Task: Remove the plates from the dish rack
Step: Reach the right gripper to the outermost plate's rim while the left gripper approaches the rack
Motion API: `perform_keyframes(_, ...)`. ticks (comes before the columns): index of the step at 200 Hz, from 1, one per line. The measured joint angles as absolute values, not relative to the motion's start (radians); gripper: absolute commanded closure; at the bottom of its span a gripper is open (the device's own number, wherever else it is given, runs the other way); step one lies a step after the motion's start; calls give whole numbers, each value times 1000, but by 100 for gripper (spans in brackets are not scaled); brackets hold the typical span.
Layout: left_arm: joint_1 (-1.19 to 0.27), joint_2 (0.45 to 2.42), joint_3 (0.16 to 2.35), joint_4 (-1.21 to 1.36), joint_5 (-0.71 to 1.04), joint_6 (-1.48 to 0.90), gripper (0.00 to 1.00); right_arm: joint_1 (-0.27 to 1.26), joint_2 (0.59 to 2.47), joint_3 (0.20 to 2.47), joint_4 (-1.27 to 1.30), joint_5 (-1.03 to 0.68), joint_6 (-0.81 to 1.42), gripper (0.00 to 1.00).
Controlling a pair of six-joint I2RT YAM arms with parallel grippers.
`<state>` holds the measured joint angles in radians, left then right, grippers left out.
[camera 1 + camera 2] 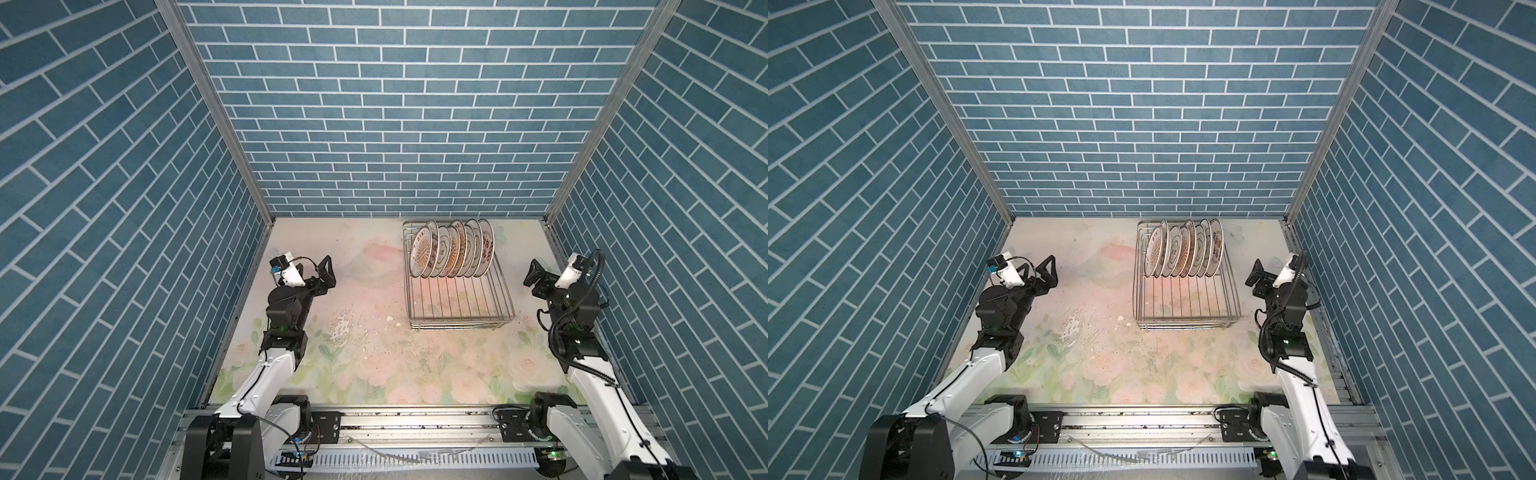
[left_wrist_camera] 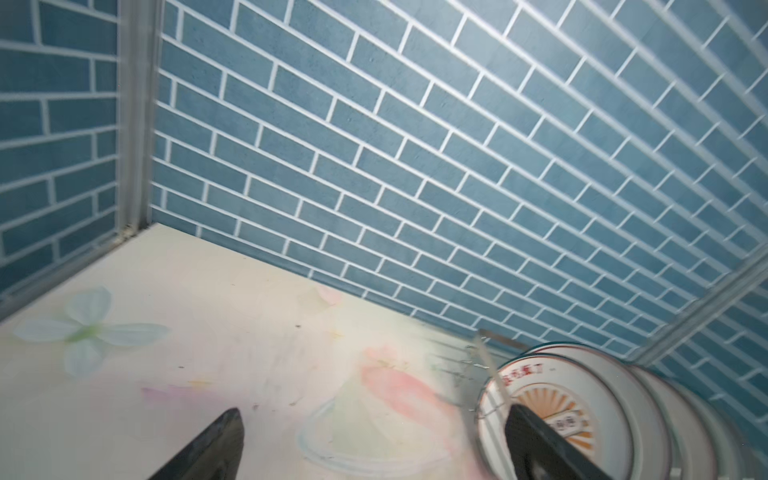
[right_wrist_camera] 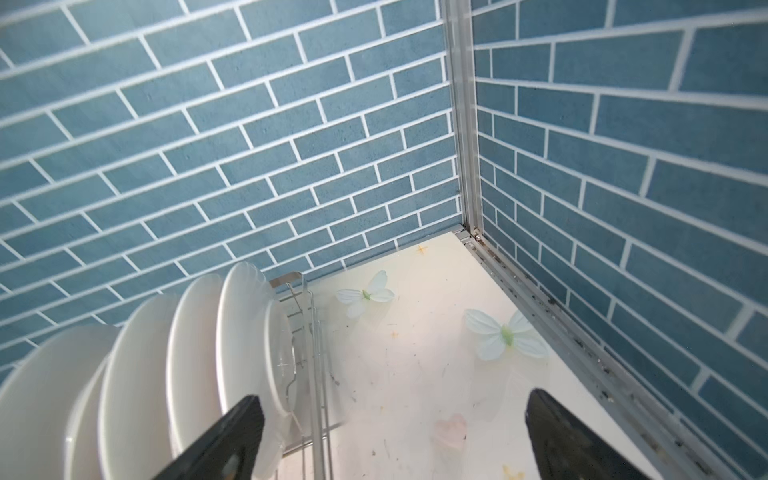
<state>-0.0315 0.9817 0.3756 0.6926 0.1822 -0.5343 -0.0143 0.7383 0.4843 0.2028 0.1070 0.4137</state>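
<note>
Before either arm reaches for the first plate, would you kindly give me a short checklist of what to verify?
1. Left end effector open and empty: ok.
2. Right end effector open and empty: ok.
3. Plates standing on edge in a row at the far end of the dish rack: ok.
4. Dish rack sitting flat on the table: ok.
5. Bare table surface to the left of the rack for setting plates down: ok.
6. Plates free of each other, not wedged: cannot tell.
</note>
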Motion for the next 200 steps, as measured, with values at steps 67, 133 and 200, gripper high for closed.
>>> perform_keyframes(67, -31, 969, 248, 849, 360, -904, 0, -14, 478, 489, 65, -113, 583, 1)
perform_keyframes(133, -292, 842, 358, 656, 364, -828, 0, -3, 744, 546, 81, -229, 606, 1)
perform_keyframes(200, -597, 882, 490, 477, 244, -627, 0, 230, 963, 795, -51, -47, 496, 4)
